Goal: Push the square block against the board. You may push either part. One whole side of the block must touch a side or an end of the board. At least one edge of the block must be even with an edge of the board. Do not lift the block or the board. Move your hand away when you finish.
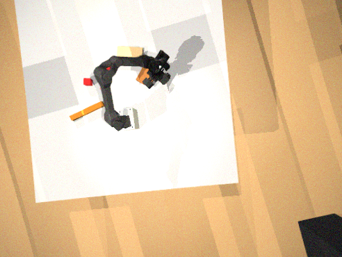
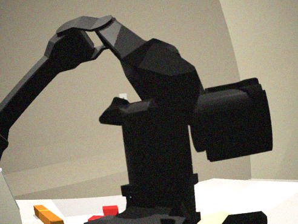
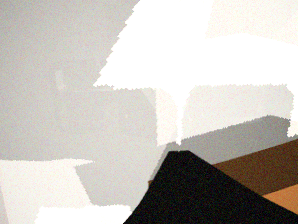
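Observation:
The tan board (image 1: 129, 51) (image 2: 213, 218) lies flat, its upper side showing in the top view just behind the arm's forearm. The orange square block (image 1: 142, 76) (image 3: 286, 198) lies below it in that view, turned at an angle to the board. The gripper body covers its right part. The forearm crosses between block and board, and no contact between them is visible. My gripper (image 3: 179, 153) is shut and empty, pointing down. In the wrist view its dark tip stands in front of and beside the block's dark brown side; whether it touches is unclear. The fingertips are hidden in the top view.
A red cube (image 1: 87, 82) (image 2: 110, 210) lies left of the arm. Another red piece (image 1: 108, 68) (image 2: 95, 218) is partly hidden by the arm. An orange bar (image 1: 92, 108) (image 2: 49, 215) lies near the arm's base. A grey-white box (image 1: 132, 118) stands beside the base.

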`<state>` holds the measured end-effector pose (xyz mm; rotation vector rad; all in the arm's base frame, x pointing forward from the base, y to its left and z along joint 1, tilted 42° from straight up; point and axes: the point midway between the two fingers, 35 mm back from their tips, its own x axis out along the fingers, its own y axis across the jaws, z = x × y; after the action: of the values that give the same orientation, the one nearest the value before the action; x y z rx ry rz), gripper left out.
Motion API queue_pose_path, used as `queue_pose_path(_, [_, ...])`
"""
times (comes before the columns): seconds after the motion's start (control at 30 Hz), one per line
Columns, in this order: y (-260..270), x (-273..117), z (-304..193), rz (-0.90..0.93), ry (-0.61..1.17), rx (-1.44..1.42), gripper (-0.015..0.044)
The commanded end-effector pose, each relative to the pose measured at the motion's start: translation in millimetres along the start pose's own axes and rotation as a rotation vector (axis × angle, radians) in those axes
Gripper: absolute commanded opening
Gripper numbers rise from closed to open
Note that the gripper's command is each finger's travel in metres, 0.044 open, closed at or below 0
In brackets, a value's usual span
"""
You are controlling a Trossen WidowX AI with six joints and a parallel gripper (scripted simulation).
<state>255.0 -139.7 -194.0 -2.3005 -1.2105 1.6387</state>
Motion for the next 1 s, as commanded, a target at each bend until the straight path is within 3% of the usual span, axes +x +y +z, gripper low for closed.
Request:
queue_pose_path(0.0, [-2.6, 2.9, -6.8, -0.009, 0.003, -0.001, 0.0])
queue_pose_path(0.53, [-4.1, 3.0, -23.4, -0.01, 0.005, -0.002, 0.0])
queue_pose_path(0.97, [-2.0, 3.2, -6.2, -0.01, 0.004, -0.002, 0.0])
